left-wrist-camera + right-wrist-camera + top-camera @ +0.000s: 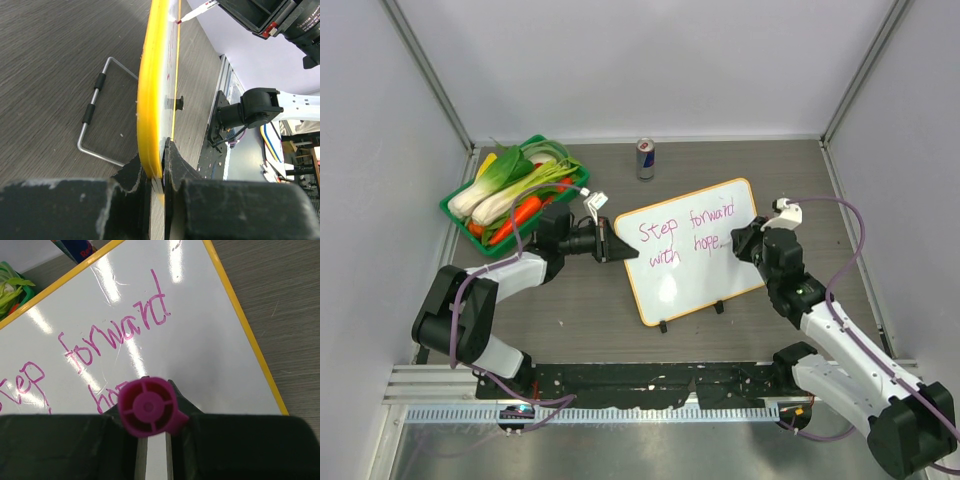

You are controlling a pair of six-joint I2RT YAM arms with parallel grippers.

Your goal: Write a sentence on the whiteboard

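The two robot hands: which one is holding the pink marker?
The right gripper holds it: its fingers are shut on the pink marker, held over the writing. The left gripper has no pen and instead clamps the edge of the whiteboard.

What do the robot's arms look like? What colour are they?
The left arm and right arm are white tubes with chunky black joints, and a thin purple cable loops along each. The left gripper and right gripper are black, with blocky, scuffed fingers.
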